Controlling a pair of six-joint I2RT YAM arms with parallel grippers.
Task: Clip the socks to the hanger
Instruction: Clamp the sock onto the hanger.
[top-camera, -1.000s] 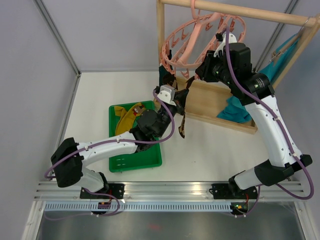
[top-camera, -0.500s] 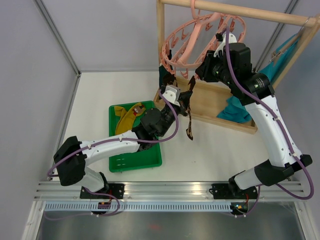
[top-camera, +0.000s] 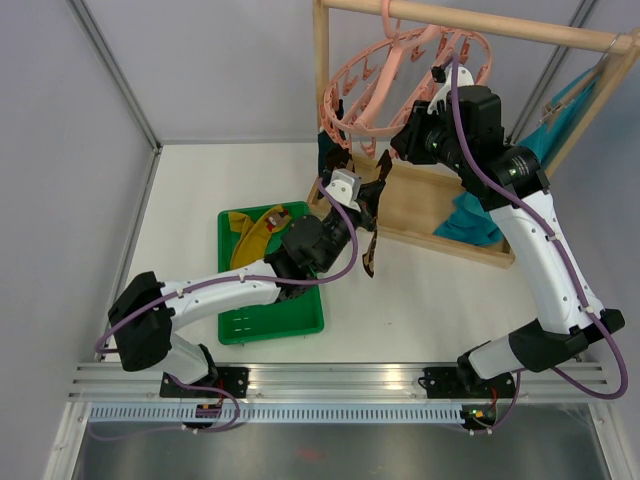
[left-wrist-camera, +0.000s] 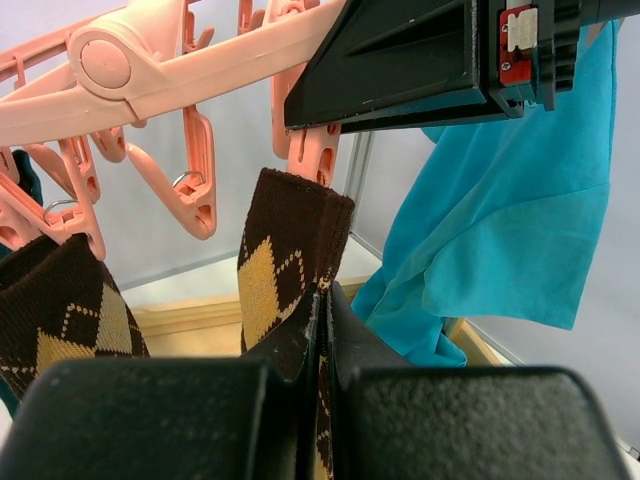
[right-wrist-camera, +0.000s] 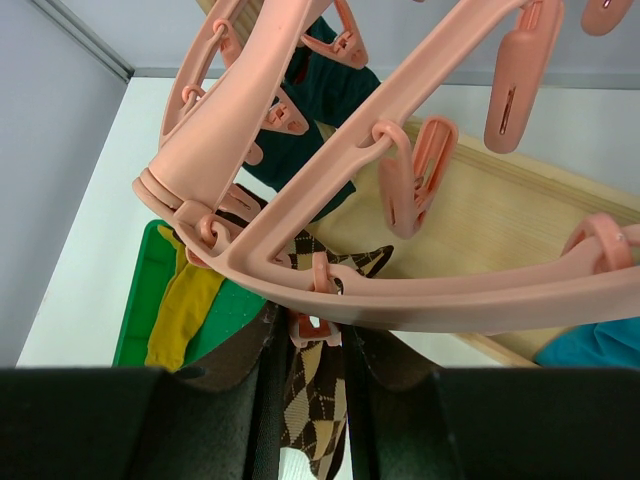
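The left tool (left-wrist-camera: 322, 340) pinches a soft, dark brown and tan argyle fabric sock (left-wrist-camera: 290, 250) just under the round pink plastic hanger (left-wrist-camera: 150, 60); the right tool (right-wrist-camera: 312, 380) squeezes one small dangling pink clip (right-wrist-camera: 314, 328) (the sock is likely limp: hold it near its upper edge).

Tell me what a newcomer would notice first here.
The pink hanger hangs from the wooden rack at the back. Beneath it the left gripper holds a brown diamond-patterned sock up to a clip that the right gripper pinches. A green tray with a yellow sock sits on the left.
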